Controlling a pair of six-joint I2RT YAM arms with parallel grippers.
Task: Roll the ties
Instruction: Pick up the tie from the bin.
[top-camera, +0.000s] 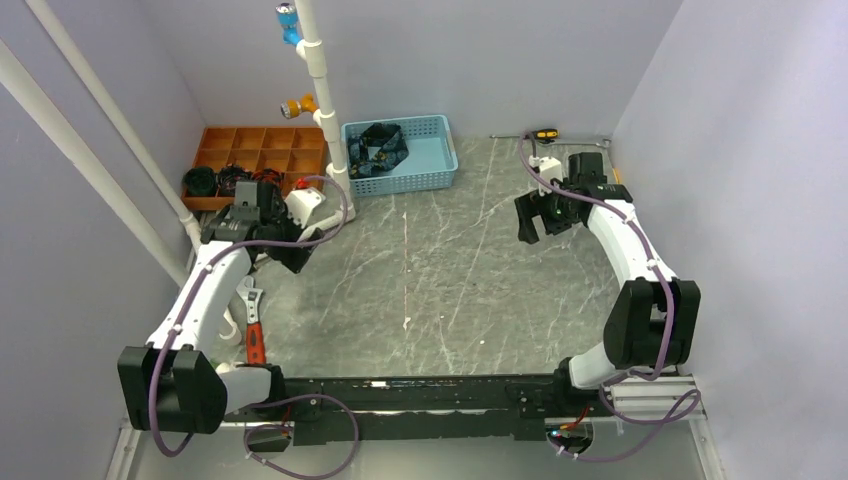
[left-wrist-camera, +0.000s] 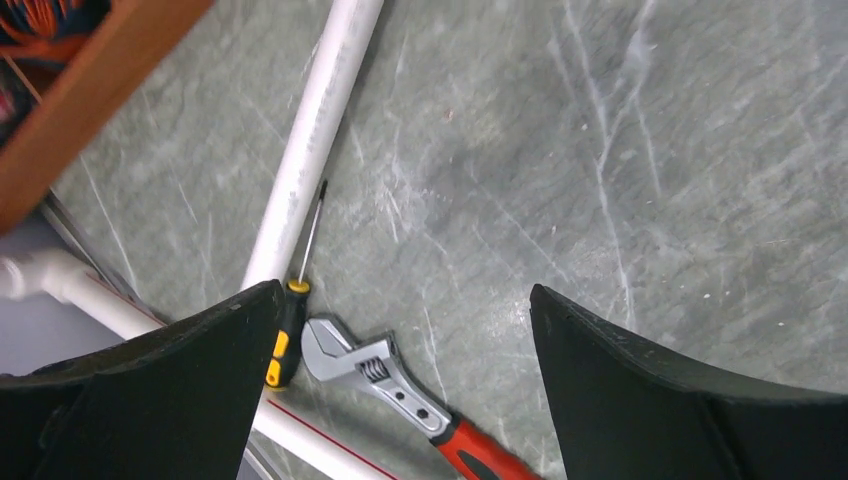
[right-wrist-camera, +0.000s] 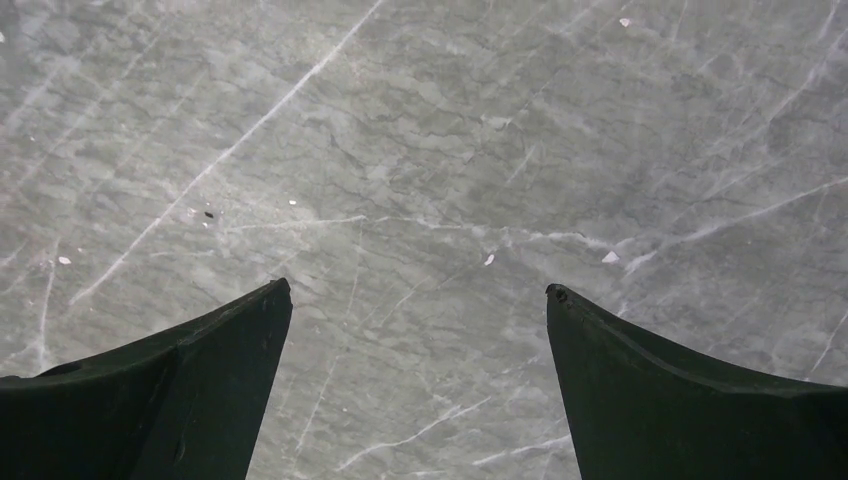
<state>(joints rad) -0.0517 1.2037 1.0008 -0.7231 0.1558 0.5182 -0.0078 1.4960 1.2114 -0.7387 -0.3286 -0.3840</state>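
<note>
A dark navy patterned tie lies bunched in the blue basket at the back of the table. My left gripper hangs open over the table's left side, in front of the orange tray, with nothing between its fingers; the left wrist view shows the left gripper wide apart above marble with a white pipe, a screwdriver and a wrench on it. My right gripper is open too, hovering at the right, well clear of the basket. The right wrist view shows only grey marble between the right gripper's fingers.
An orange compartment tray stands at the back left, with dark bundles in its front cells. A red-handled wrench and a small screwdriver lie beside a white pipe. Another screwdriver rests at the back right.
</note>
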